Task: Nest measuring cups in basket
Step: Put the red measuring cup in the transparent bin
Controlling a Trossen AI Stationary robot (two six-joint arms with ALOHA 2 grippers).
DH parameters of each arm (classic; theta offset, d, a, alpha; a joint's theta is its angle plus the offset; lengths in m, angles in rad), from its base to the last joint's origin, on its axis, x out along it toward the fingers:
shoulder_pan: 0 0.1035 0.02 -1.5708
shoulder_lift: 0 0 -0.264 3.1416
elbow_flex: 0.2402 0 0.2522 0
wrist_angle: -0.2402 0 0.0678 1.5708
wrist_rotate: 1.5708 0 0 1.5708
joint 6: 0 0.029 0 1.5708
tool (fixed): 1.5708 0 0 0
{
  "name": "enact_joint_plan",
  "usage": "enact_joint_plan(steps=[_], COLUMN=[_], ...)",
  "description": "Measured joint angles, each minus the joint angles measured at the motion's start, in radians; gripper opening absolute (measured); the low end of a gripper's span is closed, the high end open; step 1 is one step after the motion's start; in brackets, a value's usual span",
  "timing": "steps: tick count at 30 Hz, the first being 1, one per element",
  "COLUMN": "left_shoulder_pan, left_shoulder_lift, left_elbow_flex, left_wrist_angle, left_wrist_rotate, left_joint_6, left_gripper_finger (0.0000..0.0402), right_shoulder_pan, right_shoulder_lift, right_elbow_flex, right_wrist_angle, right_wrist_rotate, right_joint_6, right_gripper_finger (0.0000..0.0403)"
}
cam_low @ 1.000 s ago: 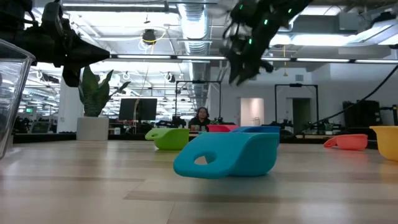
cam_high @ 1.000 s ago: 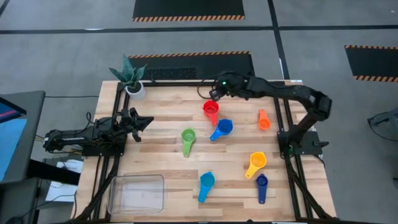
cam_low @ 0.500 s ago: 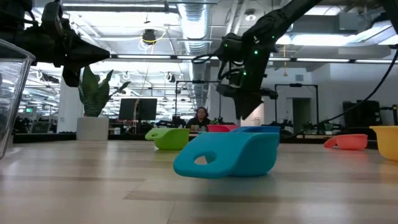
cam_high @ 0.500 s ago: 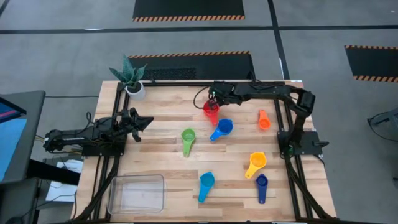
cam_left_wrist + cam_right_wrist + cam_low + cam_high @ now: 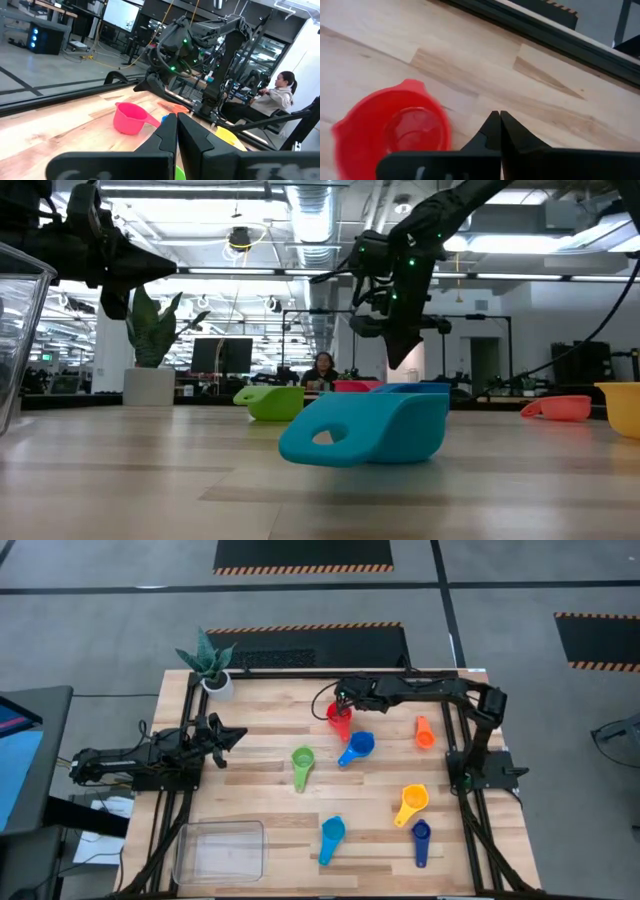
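From overhead I see a pale butcher-block bench (image 5: 260,755) with a dark frame around it, standing on a grey floor marked with black mats edged in hazard stripes.

My right gripper (image 5: 343,700) hovers at upper centre of the high view, just beside the red cup (image 5: 339,716), not holding it. Its wrist camera shows the fingers (image 5: 492,131) pressed together with the red cup sitting upright on the wood next to them.

My left gripper (image 5: 222,736) waits at the left side of the bench, fingers (image 5: 170,135) closed on nothing.

The other cups are scattered. The medium blue cup (image 5: 359,746) lies just lower right of the red one. The green cup (image 5: 302,760) sits at centre. The light blue cup (image 5: 331,833) lies lower centre, and in the low view it fills the foreground, sitting upright. The yellow cup (image 5: 412,801) and the dark blue cup (image 5: 421,835) are at lower right. An orange cup (image 5: 424,731) lies on the right. The clear basket (image 5: 220,849) sits at lower left, holding nothing.

A potted plant (image 5: 208,662) stands at the bench's upper left corner. Beyond the bench the low view shows an open workshop with ceiling ducts, monitors and a seated person (image 5: 322,370).
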Motion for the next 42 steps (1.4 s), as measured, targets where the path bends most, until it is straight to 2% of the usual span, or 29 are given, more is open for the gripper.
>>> enact_joint_plan(steps=[9,15,21,23,27,29,31,35,36,38,42], left_shoulder_pan=[0.0,0.0,0.0,0.0,0.0,0.0,0.0,0.0,0.0,0.0,0.0], left_shoulder_lift=[0.0,0.0,0.0,0.0,0.0,0.0,0.0,0.0,0.0,0.0,0.0], left_elbow_flex=[0.0,0.0,0.0,0.0,0.0,0.0,0.0,0.0,0.0,0.0,0.0], left_wrist_angle=[0.0,0.0,0.0,0.0,0.0,0.0,0.0,0.0,0.0,0.0,0.0], left_wrist_rotate=[0.0,0.001,0.004,0.004,0.0,0.0,0.0,0.0,0.0,-0.001,-0.001], left_joint_6=[0.0,0.0,-0.025,-0.025,-0.022,-0.011,-0.001,0.0,0.0,0.0,0.026], left_gripper_finger=[0.0,0.0,0.0,0.0,0.0,0.0,0.0,0.0,0.0,0.0,0.0], right_shoulder_pan=[0.013,0.023,0.022,0.024,0.064,0.094,0.123,0.142,0.142,0.137,0.154], right_shoulder_lift=[0.005,0.104,0.165,0.176,0.179,0.177,0.173,0.151,0.152,0.153,0.164], right_elbow_flex=[0.0,0.001,-0.001,-0.001,0.001,0.001,0.001,0.001,0.0,-0.002,0.001], right_wrist_angle=[-0.007,0.01,0.049,0.104,0.302,0.342,0.337,0.223,0.212,0.238,0.426], right_wrist_rotate=[0.0,-0.022,-0.053,-0.119,-0.363,-0.422,-0.391,-0.094,-0.055,-0.065,-0.158], right_joint_6=[0.031,0.037,0.063,0.023,-0.138,-0.191,-0.205,0.025,0.069,0.083,0.064], right_gripper_finger=[0.0005,0.0014,0.0006,0.0005,0.0012,0.0014,0.0013,0.0006,0.0006,0.0007,0.0012])
